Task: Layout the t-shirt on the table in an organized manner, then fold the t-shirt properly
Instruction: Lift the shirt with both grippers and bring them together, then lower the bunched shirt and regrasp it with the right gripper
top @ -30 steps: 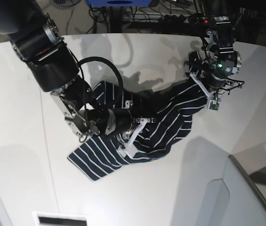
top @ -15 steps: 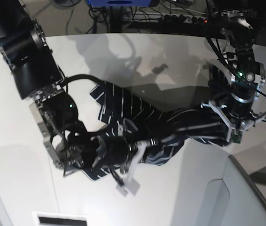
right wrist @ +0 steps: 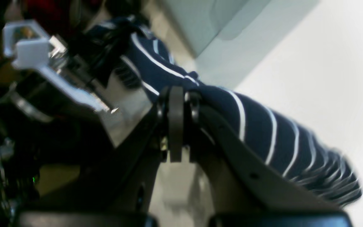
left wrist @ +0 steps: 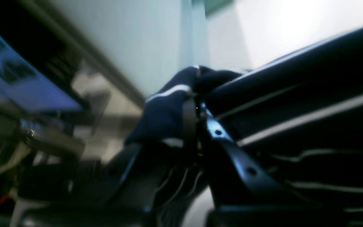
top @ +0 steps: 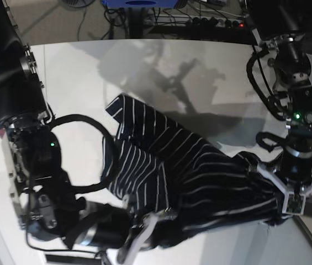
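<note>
I see the white table (top: 200, 72) filling the base view, and the striped navy t-shirt (top: 183, 176) stretched across its near half, one sleeve lying flat toward the middle while the near edge is pulled taut between my two arms. The left gripper (left wrist: 197, 107) is clamped tight on a bunched fold of cloth. The right gripper (right wrist: 176, 94) is pinched closed on another fold, the striped fabric trailing away over the tabletop.

The far table (top: 200, 61) lay bare, while the stretched t-shirt (top: 189, 176) and both arms blocked the near edge.
</note>
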`<state>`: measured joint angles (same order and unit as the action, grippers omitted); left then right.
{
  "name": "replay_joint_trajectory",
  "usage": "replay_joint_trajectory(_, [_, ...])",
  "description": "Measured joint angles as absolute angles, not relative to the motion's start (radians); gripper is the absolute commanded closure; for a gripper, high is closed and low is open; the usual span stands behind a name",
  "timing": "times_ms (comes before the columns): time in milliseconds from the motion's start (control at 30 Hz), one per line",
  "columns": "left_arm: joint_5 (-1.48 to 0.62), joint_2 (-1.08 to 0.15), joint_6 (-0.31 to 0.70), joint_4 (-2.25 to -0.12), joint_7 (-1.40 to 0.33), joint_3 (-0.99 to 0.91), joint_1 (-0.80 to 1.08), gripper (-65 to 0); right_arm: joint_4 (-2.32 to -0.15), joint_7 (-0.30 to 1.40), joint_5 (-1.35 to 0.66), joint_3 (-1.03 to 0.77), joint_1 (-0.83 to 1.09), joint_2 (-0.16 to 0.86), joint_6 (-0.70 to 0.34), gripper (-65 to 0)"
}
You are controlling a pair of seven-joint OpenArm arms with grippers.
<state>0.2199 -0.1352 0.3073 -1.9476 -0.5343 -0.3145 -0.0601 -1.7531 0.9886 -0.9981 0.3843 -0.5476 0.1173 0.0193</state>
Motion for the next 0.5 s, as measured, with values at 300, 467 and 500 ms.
replay_joint_trajectory(300, [0.238,-0.052,0.295,-1.949,-0.613,-0.277,-0.27,0.0,-1.8,0.96,-0.994,0.171,-0.596,0.168,0.019,-0.3])
replay_joint_trajectory(467, [0.233,-0.07,0.294,-1.948,-0.768,-0.126,-0.411,0.0,-1.84,0.893,-0.95,0.122,-0.6,0.304,0.019,-0.3])
replay_joint_trajectory(500, [0.231,-0.067,0.299,-1.948,-0.772,-0.099,-0.43,0.0,-1.844,0.875,-0.93,0.119,-0.6,0.332,0.019,-0.5])
